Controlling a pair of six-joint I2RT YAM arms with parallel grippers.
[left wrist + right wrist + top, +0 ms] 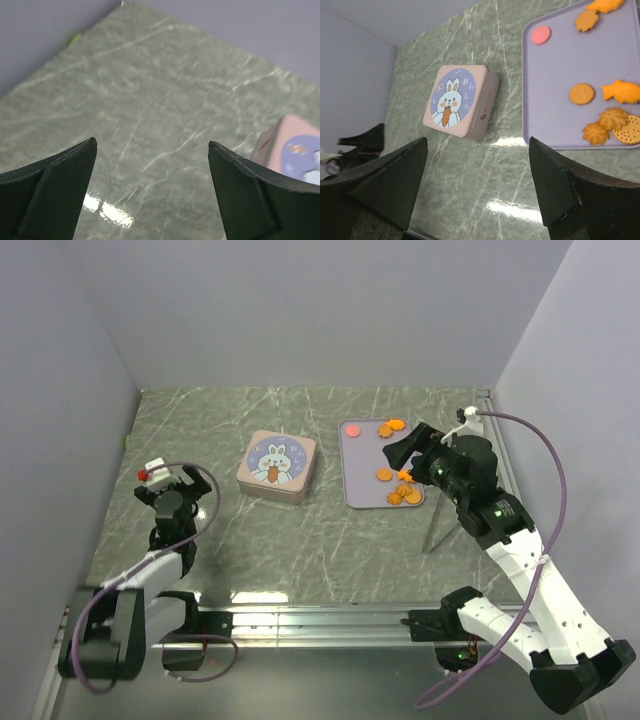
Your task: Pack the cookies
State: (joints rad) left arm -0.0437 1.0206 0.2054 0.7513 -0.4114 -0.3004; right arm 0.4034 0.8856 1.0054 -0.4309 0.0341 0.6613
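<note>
The cookies (384, 475) lie on a lavender tray (362, 465) right of centre: several orange pieces and one pink disc (351, 428). The right wrist view shows the pink disc (541, 35), a round orange cookie (581, 93), a fish-shaped one (621, 91) and flower shapes (596, 133). My right gripper (398, 455) hovers over the tray's right side, open and empty (477, 145). A closed pink tin (277, 466) with a rabbit on its lid sits left of the tray. My left gripper (172, 478) stands far left, open with nothing between its fingers (152, 145).
The green marbled table (330, 540) is walled by grey panels at the back and both sides. The tin (292, 150) shows at the right edge of the left wrist view. A metal rail (320, 620) runs along the near edge by the arm bases.
</note>
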